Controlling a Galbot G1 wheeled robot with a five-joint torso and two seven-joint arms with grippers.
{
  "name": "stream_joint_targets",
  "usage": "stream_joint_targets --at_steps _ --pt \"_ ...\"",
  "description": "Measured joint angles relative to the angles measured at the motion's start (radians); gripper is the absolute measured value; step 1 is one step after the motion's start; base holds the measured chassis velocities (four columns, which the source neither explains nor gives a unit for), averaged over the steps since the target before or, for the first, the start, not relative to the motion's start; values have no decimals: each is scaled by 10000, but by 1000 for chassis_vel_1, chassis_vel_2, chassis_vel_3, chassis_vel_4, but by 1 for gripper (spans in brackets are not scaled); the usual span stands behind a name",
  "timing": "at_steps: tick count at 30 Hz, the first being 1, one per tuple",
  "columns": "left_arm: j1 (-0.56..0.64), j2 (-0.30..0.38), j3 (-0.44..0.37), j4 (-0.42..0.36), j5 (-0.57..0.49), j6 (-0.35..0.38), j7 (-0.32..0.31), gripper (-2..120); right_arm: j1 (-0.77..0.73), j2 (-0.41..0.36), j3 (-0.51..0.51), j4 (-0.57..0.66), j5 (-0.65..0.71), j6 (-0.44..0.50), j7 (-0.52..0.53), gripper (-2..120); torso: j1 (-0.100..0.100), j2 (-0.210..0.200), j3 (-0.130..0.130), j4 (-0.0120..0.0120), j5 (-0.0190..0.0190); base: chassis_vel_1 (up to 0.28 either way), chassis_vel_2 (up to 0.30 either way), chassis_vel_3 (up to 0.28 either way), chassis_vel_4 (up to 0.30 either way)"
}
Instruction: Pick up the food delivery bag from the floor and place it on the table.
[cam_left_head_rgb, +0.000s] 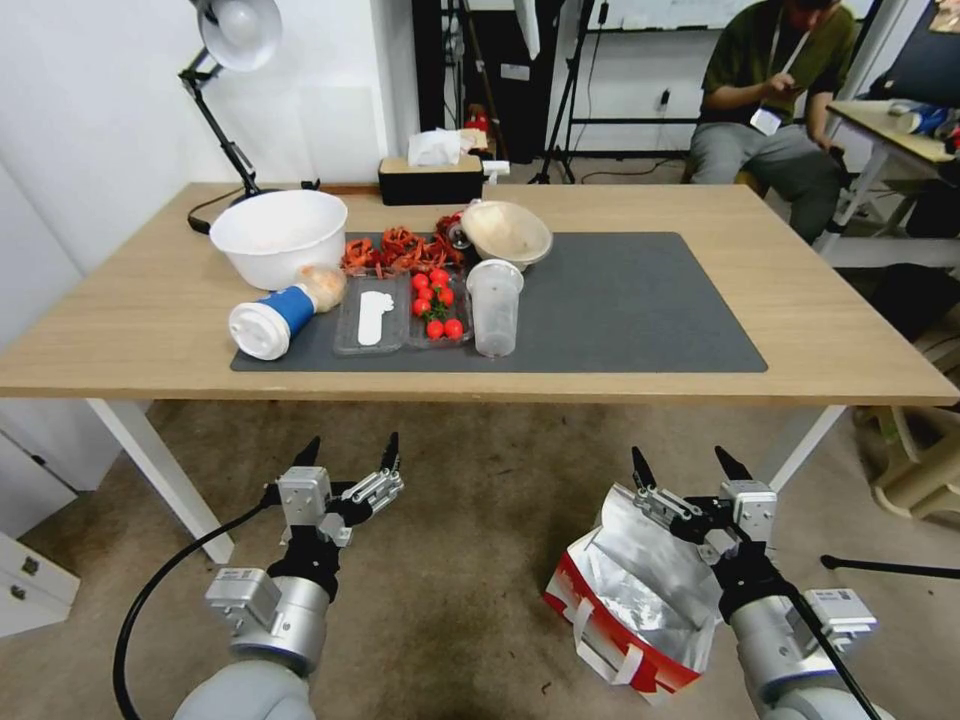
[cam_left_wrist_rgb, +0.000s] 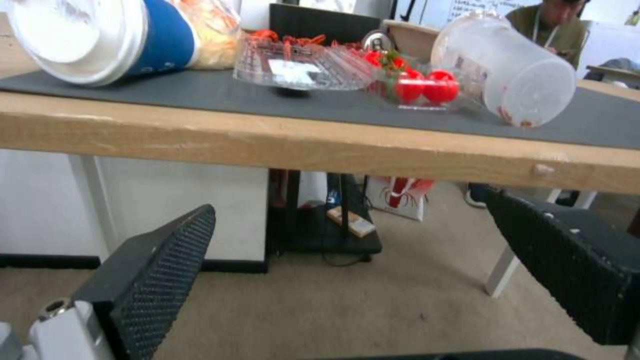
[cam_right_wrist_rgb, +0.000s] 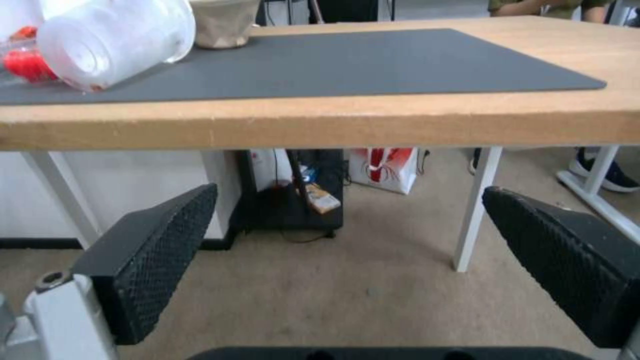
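Observation:
The food delivery bag (cam_left_head_rgb: 625, 600) stands on the floor (cam_left_head_rgb: 470, 560) at the lower right, in front of the table. It is red and white, its top is open with silver foil lining showing, and a white strap hangs at its front. My right gripper (cam_left_head_rgb: 680, 462) hovers open over the bag's far right rim, and the right wrist view shows nothing between its fingers (cam_right_wrist_rgb: 160, 255). Over bare floor to the left, my left gripper (cam_left_head_rgb: 352, 450) is open and empty, seen as (cam_left_wrist_rgb: 360, 270) from the wrist. The light-wood table (cam_left_head_rgb: 850, 340) carries a dark grey mat (cam_left_head_rgb: 640, 300).
Beside the mat's back left edge is a white bowl; on the mat's left half are a toppled blue cup (cam_left_head_rgb: 275, 318), clear trays with tomatoes (cam_left_head_rgb: 437, 300), a clear cup (cam_left_head_rgb: 494, 307) and a beige bowl (cam_left_head_rgb: 507, 232). White table legs (cam_left_head_rgb: 160, 465) flank the floor space. Another red-and-white bag (cam_right_wrist_rgb: 383, 167) stands far under the table.

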Motion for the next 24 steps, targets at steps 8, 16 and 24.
stream_joint_targets --at_steps 8,16,24 --pt "5 276 -105 71 12 -25 256 100 25 -93 63 -42 68 3 -6 100 -128 -315 -186 0 0 0 0 0 0" --pt "-62 467 -181 170 5 -28 282 100 70 -125 88 -103 107 -7 -9 100 -277 -679 -400 0 0 0 0 0 0" --pt "-81 503 -183 213 -30 -28 305 100 79 -123 105 -123 121 -14 -40 100 -421 -1024 -605 0 0 0 0 0 0"
